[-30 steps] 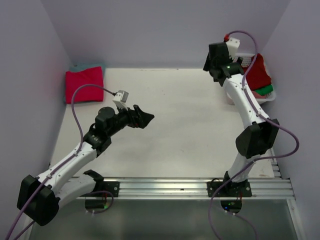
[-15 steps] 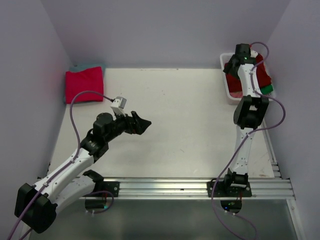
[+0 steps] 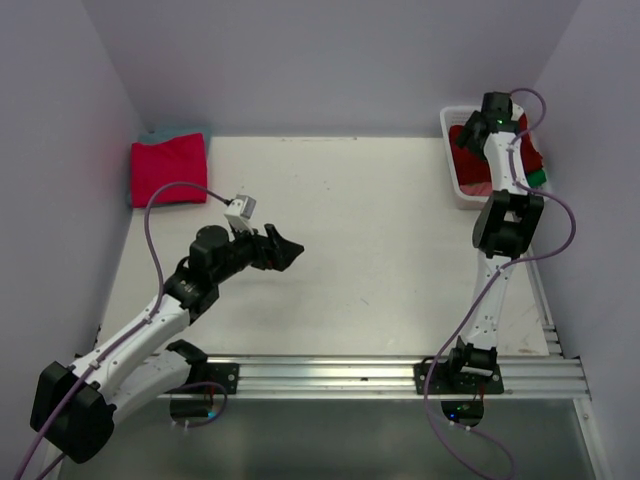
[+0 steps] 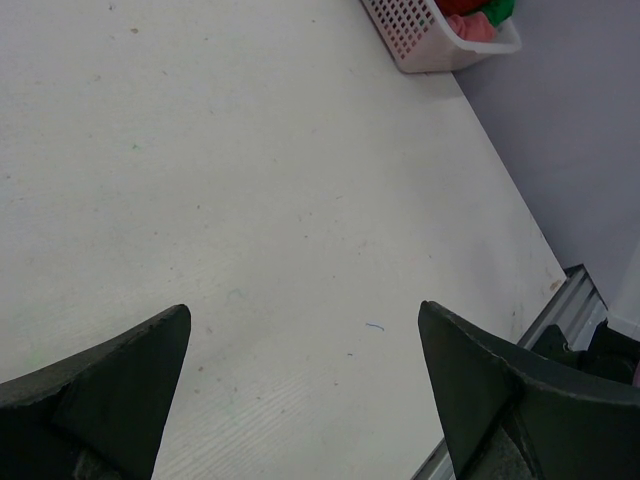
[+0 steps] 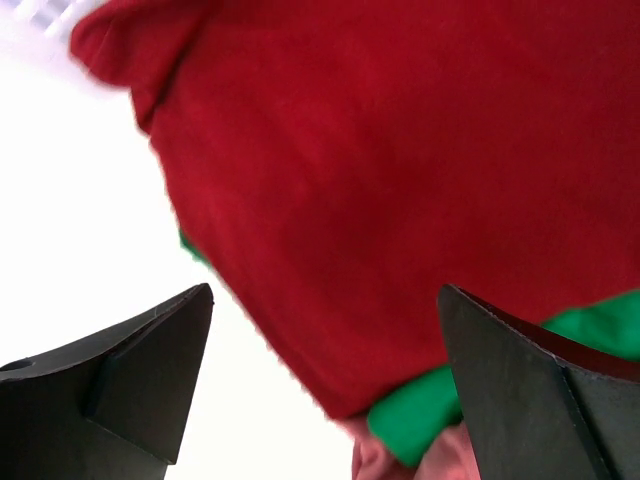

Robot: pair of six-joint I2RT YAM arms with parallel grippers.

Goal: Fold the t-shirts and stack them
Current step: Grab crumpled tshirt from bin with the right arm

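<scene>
Right wrist view: the right gripper (image 5: 325, 290), jaws spread wide and gripping nothing, hangs close over a dark red t-shirt (image 5: 350, 180); whether its fingers touch the cloth cannot be told. The shirt lies heaped on a green t-shirt (image 5: 425, 410), with a scrap of salmon-pink t-shirt (image 5: 372, 465) showing at the bottom edge. From the top external camera, this pile sits in a white lattice basket (image 3: 447, 122) at the table's far right corner, the right arm reaching out over it. The left gripper (image 4: 305, 308), jaws equally wide and empty, hovers over the bare white table (image 4: 250, 180) left of centre, pointing toward the basket, well apart from any cloth. In the far left corner, a folded magenta-pink t-shirt (image 3: 168, 168) lies flat on top of a teal t-shirt (image 3: 170, 131), whose edge shows along the back wall.
</scene>
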